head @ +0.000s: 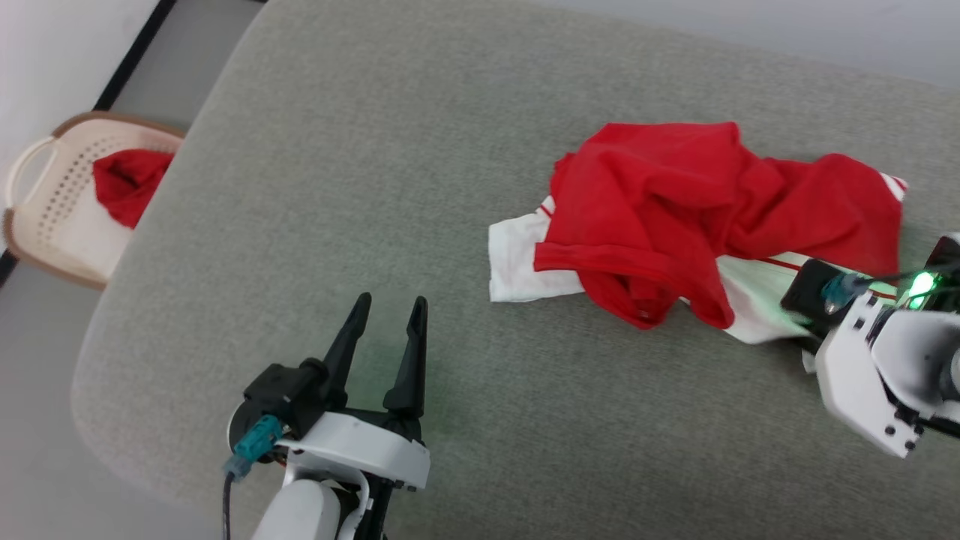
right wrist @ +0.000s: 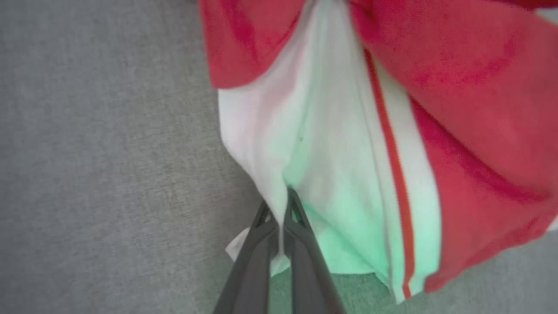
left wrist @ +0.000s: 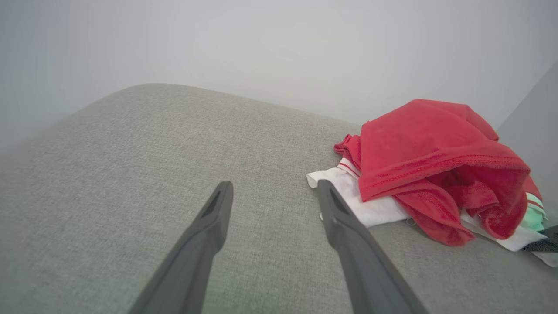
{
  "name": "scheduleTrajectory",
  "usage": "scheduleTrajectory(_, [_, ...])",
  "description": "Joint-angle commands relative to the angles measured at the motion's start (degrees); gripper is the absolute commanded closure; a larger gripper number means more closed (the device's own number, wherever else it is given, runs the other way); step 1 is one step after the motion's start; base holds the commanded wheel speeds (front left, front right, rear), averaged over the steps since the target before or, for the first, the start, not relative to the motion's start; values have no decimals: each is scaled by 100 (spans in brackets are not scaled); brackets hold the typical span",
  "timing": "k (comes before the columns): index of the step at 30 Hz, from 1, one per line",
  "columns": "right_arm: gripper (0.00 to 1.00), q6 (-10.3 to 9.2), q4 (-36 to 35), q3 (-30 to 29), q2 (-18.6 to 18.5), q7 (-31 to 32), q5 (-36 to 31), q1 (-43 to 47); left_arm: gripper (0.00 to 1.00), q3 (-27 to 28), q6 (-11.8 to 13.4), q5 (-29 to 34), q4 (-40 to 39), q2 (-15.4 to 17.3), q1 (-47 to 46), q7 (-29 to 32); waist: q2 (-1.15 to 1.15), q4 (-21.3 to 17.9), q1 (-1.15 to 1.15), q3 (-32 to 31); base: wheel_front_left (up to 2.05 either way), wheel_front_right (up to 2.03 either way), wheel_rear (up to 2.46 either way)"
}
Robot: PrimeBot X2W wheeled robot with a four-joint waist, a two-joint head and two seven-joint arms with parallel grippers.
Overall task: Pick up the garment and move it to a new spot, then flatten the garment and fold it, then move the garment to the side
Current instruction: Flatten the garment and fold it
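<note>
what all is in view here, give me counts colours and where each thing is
garment: one, red with white sleeve ends and red stripe trim, crumpled on the right part of the cushion
cushion: one, grey fabric, under the garment and both pincers
basket: one, cream with a brown rim, beside the cushion's left edge
cloth: one, red, inside the basket
floor: grey, around the basket
left pincer: one, dark fingers, open, over bare cushion, apart from the garment
right pincer: one, dark fingers, shut on a white fold of the garment
</note>
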Motion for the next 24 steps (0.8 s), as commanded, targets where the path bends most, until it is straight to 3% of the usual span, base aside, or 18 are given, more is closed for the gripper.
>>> scheduleTrajectory(1, [100, -25, 142, -33, -20, -96, 72, -26, 0, 25, -26, 76, 4, -10, 25, 0, 0, -141, 0, -96, 0, 0, 0])
scheduleTrajectory(9, [100, -18, 106, -621, 125, -893, 713, -31, 0, 184, -63, 196, 27, -3, 83, 0, 0, -652, 0, -334, 0, 0, 0])
scheduleTrajectory(14, [100, -17, 226, -1299, 140, -1274, 1213, 172, 0, 258, -95, 261, 34, 28, 135, 0, 0, -941, 0, -484, 0, 0, 0])
scheduleTrajectory(21, [100, -16, 1219, -2648, 175, -1770, 2152, 949, 0, 327, -122, 302, -26, 102, 128, 0, 0, -1152, 0, -489, 0, 0, 0])
scheduleTrajectory(24, [100, -16, 1629, -2942, 138, -2006, 2074, 1302, 0, 307, -137, 318, -30, 125, 140, 0, 0, -1183, 0, -466, 0, 0, 0])
